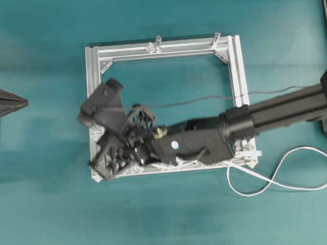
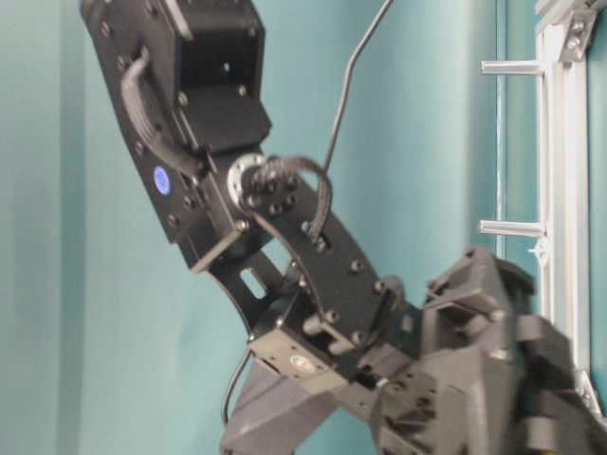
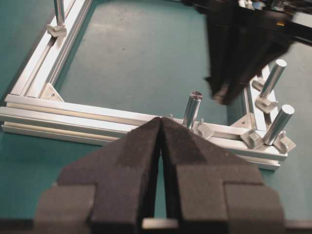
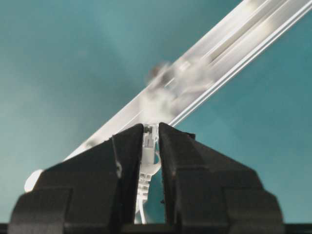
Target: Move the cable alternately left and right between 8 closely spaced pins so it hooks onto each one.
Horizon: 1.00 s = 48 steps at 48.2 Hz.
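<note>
Table: teal surface (image 1: 48, 216), bare around the work.
Frame: square aluminium frame (image 1: 237, 69) flat on the table; the right arm (image 1: 283, 112) reaches across it from the right edge of the overhead view.
Right gripper: right gripper (image 4: 150, 134) over the frame's lower left corner, jaws nearly together and pinching the cable's white plug (image 4: 148, 144) between the pads; a blurred rail runs diagonally just beyond the tips.
Left gripper: left gripper (image 3: 161, 127) pads pressed together, nothing between them; the frame's near rail lies just ahead of its tips.
Cable: cable (image 1: 298, 173) trails from the frame's lower right corner, loops in a figure-eight on the table to the right of the right gripper, well behind it.
Posts: grey posts (image 3: 191, 109) upright just ahead of the left gripper.
Pins: pins (image 3: 204, 129) small, pale, on the rail beside the posts; whether the cable touches any, cannot tell.
</note>
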Available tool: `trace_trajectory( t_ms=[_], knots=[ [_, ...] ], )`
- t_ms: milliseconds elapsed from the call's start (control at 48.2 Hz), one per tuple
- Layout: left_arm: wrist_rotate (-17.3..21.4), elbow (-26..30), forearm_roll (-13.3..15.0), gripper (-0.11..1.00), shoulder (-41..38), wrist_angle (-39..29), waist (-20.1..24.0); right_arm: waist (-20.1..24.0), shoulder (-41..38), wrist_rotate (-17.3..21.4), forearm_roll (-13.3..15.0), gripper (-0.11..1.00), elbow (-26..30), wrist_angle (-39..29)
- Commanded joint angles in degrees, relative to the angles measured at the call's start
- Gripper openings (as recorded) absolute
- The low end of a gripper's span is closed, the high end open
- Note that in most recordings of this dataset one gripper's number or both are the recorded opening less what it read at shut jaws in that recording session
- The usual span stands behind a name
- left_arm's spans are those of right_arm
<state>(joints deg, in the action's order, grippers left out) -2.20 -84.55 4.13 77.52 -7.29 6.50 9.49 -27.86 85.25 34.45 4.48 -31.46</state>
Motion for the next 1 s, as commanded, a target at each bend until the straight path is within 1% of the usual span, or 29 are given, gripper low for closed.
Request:
trace_trajectory(
  t_ms=[0,580,974],
  knots=[
    [-0.35,0.70,-0.09,0.00,-0.44,0.35,-0.18,0.88,1.23,0.00,-0.26,0.14,1.32,0.18],
    [-0.35,0.70,-0.09,0.00,-0.53,0.26,-0.18,4.48,1.23,0.00,-0.62,0.14,1.32,0.18],
    [-0.44,0.62,-0.09,0.00,-0.53,0.26,-0.18,4.83,1.23,0.00,-0.62,0.14,1.32,0.26]
  ],
)
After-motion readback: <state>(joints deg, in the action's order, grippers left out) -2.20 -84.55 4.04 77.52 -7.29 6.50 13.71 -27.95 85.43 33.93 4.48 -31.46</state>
